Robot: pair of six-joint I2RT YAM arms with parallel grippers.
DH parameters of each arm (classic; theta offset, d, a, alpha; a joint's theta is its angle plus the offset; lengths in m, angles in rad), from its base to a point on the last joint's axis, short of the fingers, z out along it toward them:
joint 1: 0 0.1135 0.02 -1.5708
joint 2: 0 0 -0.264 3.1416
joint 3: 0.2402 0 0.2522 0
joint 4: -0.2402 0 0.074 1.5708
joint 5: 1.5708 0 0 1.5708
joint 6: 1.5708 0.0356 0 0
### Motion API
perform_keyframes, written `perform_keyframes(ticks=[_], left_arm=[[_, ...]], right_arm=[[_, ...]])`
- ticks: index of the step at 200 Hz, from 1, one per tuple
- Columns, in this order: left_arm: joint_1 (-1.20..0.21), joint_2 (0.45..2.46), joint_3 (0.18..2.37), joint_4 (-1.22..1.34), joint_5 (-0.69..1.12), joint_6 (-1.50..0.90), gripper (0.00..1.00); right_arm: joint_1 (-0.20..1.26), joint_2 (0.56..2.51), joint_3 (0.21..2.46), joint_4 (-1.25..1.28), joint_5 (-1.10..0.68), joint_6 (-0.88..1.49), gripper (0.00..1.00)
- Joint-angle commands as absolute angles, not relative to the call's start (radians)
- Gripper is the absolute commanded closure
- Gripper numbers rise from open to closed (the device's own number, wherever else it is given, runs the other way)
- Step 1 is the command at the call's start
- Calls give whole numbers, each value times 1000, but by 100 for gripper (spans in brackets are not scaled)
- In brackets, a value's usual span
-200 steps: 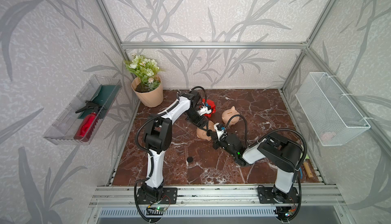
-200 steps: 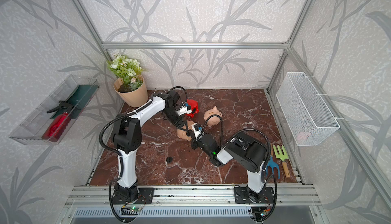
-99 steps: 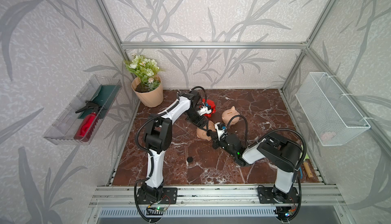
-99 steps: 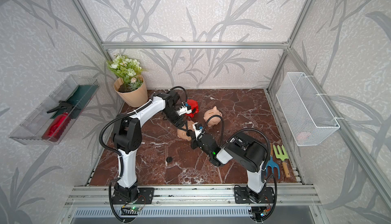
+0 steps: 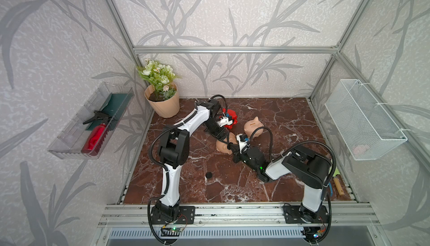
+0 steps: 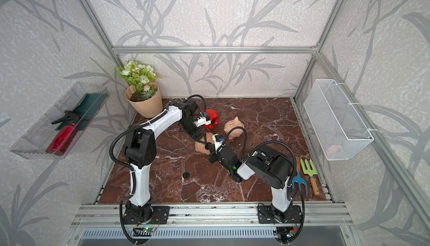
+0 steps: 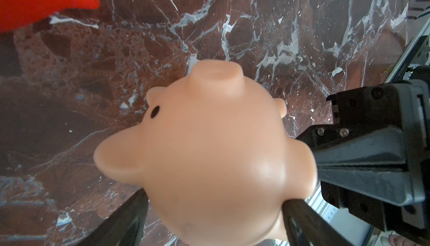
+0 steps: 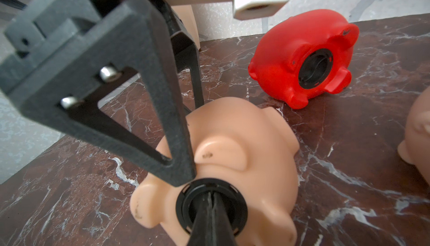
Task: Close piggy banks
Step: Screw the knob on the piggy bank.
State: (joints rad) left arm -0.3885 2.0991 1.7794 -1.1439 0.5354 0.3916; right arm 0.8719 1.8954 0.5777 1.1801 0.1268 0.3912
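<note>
A peach piggy bank [image 5: 222,143] [image 7: 209,151] lies on its side mid-floor, and my left gripper [image 7: 214,210] is shut on its body, one finger [image 8: 167,117] on each flank. A black round plug [image 8: 210,206] sits in its belly hole. My right gripper [image 8: 210,196] is shut, with its joined tips pressed into the middle of that plug. The red piggy bank [image 5: 231,117] [image 8: 302,56] lies on its side just behind, a black plug [image 8: 315,68] in its belly. Another peach piggy bank [image 5: 253,127] [image 6: 233,128] stands upright to the right, coin slot up.
A loose black disc [image 5: 209,175] lies on the marble floor near the left arm's base. A peach flowerpot [image 5: 164,104] stands at the back left. Garden tools [image 6: 309,172] lie at the right edge, a wire basket [image 5: 363,119] and a clear tray [image 5: 93,126] hang on the walls.
</note>
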Motion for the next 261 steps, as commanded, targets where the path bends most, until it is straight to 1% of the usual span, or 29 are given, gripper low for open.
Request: perform_keyframes(ticks=[1, 130, 159, 261], left_arm=[[-395, 2129, 1795, -1205, 528, 410, 12], [-396, 2132, 1798, -1213, 531, 416, 12], [-397, 2144, 1806, -1232, 550, 422, 17], [-397, 2151, 1795, -1228, 557, 422, 19]], right_arm=[[877, 1902, 602, 1147, 161, 414, 100], [877, 1868, 619, 1054, 159, 500, 100], [877, 1871, 620, 1031, 171, 555, 100], [864, 1808, 631, 918, 183, 773, 100]])
